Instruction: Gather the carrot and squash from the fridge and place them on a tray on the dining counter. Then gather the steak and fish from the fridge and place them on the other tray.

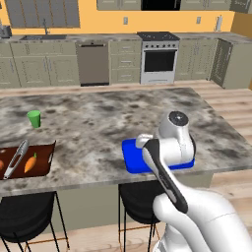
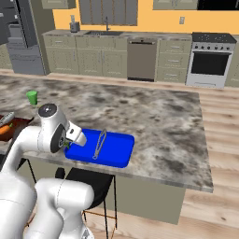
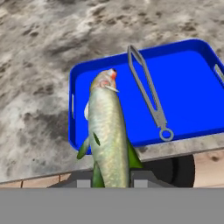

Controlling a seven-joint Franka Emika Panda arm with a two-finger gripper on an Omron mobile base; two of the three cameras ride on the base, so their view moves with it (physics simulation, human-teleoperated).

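My gripper (image 3: pixel 111 183) is shut on the tail end of the fish (image 3: pixel 107 131), a long silver-green fish with green fins. Its head hangs over the far left part of the blue tray (image 3: pixel 175 46), beyond the counter's front edge. In the right base view the hand (image 2: pixel 74 137) sits at the left end of that tray (image 2: pixel 119 156). The carrot (image 1: pixel 30 164) lies on a brown tray (image 1: pixel 44 147) at the counter's left. An orange bit at that tray's cut-off left edge could be the squash; I cannot tell. The steak is out of view.
Metal tongs (image 3: pixel 148 94) lie across the blue tray, and another pair (image 1: pixel 15 158) lies on the brown tray. A green cup (image 1: pixel 34 118) stands behind the brown tray. Black stools (image 1: pixel 27 211) sit under the counter's front edge. The marble counter (image 1: pixel 98 118) stretches away behind both trays.
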